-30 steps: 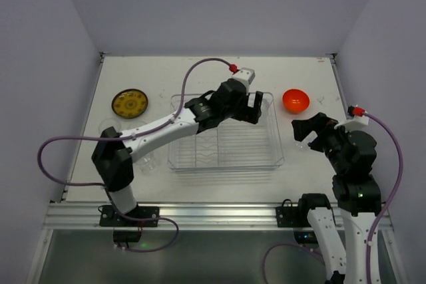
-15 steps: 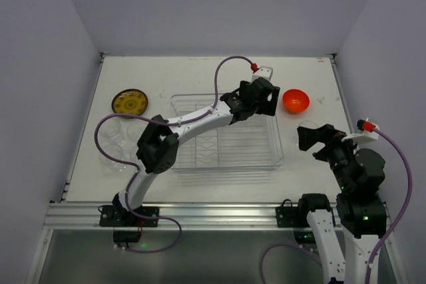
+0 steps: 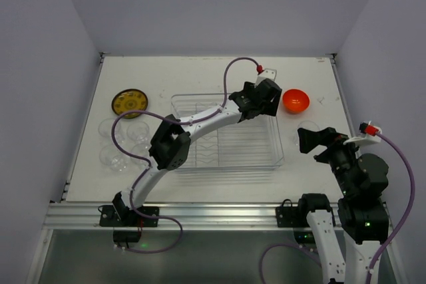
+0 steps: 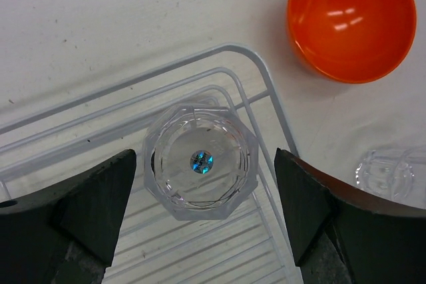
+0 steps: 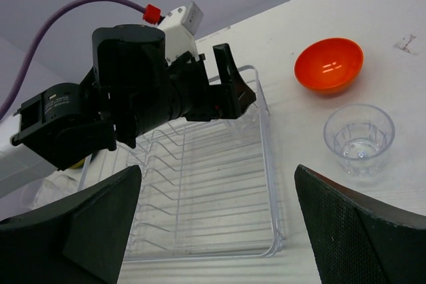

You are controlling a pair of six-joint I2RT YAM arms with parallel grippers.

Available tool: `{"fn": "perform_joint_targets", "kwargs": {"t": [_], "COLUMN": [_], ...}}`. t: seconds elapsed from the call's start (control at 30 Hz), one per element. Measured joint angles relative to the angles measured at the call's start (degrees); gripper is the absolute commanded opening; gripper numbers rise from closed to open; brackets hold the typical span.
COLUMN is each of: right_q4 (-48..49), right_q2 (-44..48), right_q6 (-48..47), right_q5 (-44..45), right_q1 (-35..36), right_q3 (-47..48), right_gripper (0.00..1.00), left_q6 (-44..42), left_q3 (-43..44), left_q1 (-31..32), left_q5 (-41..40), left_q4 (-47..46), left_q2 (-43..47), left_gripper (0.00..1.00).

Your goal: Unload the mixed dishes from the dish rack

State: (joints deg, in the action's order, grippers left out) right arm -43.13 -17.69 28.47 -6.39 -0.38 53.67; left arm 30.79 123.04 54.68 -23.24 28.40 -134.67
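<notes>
Left claw (image 4: 203,207) spread wide, empty, over small clear glass cup (image 4: 201,161) in far right corner of clear plastic dish rack (image 4: 265,88); gaps both sides. Glossy orange bowl (image 4: 351,19) right of rim on white tabletop (image 4: 100,24). Second glass cup (image 4: 393,174) cut off at frame edge. Right claw (image 5: 219,231) wide, empty.

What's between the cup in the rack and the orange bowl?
Only the dish rack's corner wall and a strip of bare table separate the glass cup from the orange bowl; the left wrist view shows it.

Glass cup (image 4: 201,161) in rack (image 3: 233,151), orange bowl (image 4: 351,18) outside
</notes>
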Motion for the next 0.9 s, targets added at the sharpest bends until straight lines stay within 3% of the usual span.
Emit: {"fn": "perform_joint_targets", "kwargs": {"t": [0.37,0.77,0.87,0.9], "right_q4": [0.28,0.33,0.42,0.55], "right_q2": [0.11,0.11,0.11,0.11], "right_q6": [0.00,-0.02,-0.02,-0.02], "right_q5": [-1.66,-3.26,-3.85,-3.93], "right_q1": [0.00,0.00,0.00,0.00], "right_q3": [-0.48,-0.55,-0.57,-0.61], "right_gripper": [0.99,0.99,0.99,0.99], "left_q6": [-0.92,-4.09,-5.05,-5.33], "left_q3": [-7.06,-6.75,-6.45,-6.36], "left_q1": [-0.17,-0.94,-1.03,-1.03], "left_q5": [-1.20,-0.48,-0.59,-0.61], "left_q4": [-1.07,-4.61,-5.40,-5.64], "left_q2": [0.00,-0.02,-0.02,-0.02], "left_gripper": [0.85,0.84,0.74,0.65]}}
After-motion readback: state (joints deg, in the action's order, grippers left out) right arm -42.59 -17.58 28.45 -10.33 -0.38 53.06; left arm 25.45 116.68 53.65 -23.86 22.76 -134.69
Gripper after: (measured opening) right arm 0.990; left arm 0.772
